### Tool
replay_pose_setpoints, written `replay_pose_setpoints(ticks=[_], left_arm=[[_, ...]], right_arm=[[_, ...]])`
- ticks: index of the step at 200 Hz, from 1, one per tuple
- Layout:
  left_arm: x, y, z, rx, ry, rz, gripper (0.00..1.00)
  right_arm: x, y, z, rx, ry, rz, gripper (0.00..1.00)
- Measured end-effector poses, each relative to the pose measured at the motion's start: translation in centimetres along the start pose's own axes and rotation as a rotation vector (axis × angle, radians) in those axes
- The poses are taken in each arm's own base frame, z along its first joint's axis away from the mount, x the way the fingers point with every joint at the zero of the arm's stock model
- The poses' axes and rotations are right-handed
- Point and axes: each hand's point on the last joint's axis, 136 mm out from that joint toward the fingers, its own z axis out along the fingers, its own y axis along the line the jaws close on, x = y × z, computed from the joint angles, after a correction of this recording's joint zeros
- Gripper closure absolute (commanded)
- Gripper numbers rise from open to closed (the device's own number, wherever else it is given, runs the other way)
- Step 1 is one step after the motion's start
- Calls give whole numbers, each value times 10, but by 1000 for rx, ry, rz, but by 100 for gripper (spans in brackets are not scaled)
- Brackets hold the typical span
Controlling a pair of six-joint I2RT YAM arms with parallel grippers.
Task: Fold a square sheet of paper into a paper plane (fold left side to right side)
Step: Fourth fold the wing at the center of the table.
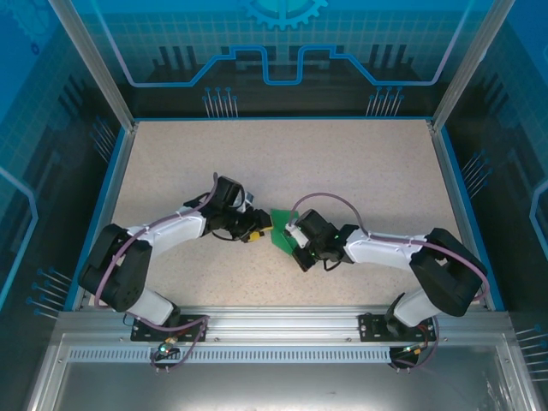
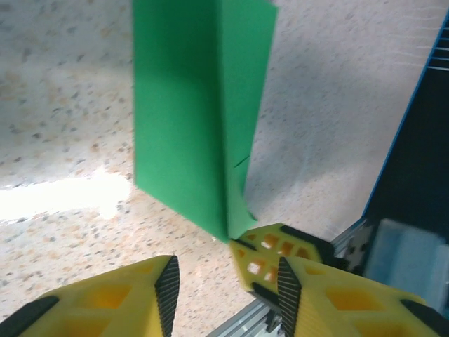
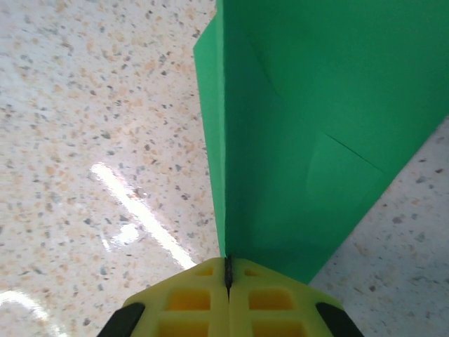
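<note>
Three views, taken in turn.

From above: both arms bent inward, meeting just toward 6 o'clock from the middle of the speckled worktop (image 1: 342, 163). Between them the square sheet of paper (image 1: 277, 231), a small creased green shape. Left hand (image 1: 255, 229) at its 9 o'clock, right hand (image 1: 296, 235) at its 3 o'clock and touching it.

Left wrist view: left hand (image 2: 224, 284) at 6 o'clock, released, yellow fingers (image 2: 119, 298) spread with bare worktop (image 2: 63, 91) between them. Green paper (image 2: 186, 105) ahead, reaching from 12 o'clock down to the middle, folded along a straight line. Lowest corner just above the gap, not between the pads. At that corner, toward 5 o'clock, the yellow tip of the right hand (image 2: 265, 251) against the paper.

Right wrist view: right hand (image 3: 228, 281) at 6 o'clock, clenched, pads pressed together on the paper's near edge. Sheet (image 3: 316, 126) spreading from the grip toward 12 and 2 o'clock, with a faint crease across it near 3 o'clock. Speckled worktop (image 3: 84, 126) with streaks of glare from 9 to 7 o'clock.
</note>
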Motion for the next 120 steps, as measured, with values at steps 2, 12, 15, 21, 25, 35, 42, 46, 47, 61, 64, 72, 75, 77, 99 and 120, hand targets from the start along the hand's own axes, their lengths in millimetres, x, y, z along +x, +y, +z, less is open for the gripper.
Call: replay_pose_setpoints(ticks=[2,12,15,21,25,35,42,46,47,61,64,72,75,77,99,120], left_arm=[[0,1,0,-1,1,0,58],[3,7,3,-7,9,-7,59],[4,8,4,-9,12,-9,59],[4,10,5,-11,17,-12,60],[5,11,6,-13,19,-13,60],[4,11,10,-13,22,-11,60],[3,12,12,-12,23,-9,60],[3,12,14,-10,24,-7,60],[3,12,14,-9,24,-7,60],[4,13,20,-8,35,-7,60],[4,13,21,-8,39,-8,60],[5,14,25,-12,46,-10,60],[6,15,26,-14,49,-12,60],[6,15,27,-15,50,-13,60],[7,17,36,-20,67,-20,59],[6,12,43,-14,75,-10,57]], right_arm=[[0,1,0,-9,1,4,100],[-1,2,-1,-38,2,20,100],[-1,2,-1,-50,2,27,100],[-1,3,-1,-69,2,39,100],[-2,3,-2,-82,0,46,100],[-4,4,-2,-116,-5,71,100],[-4,3,-2,-138,-7,90,100],[-4,3,-2,-150,-9,99,100],[-4,3,-2,-154,-8,104,100],[-2,3,0,-193,-6,140,100],[-2,2,0,-200,-6,148,100],[0,2,1,-223,-3,167,100],[0,2,1,-232,-2,175,100],[0,3,1,-236,-1,177,100],[0,4,2,-292,-6,218,100],[0,4,2,-340,-15,259,100]])
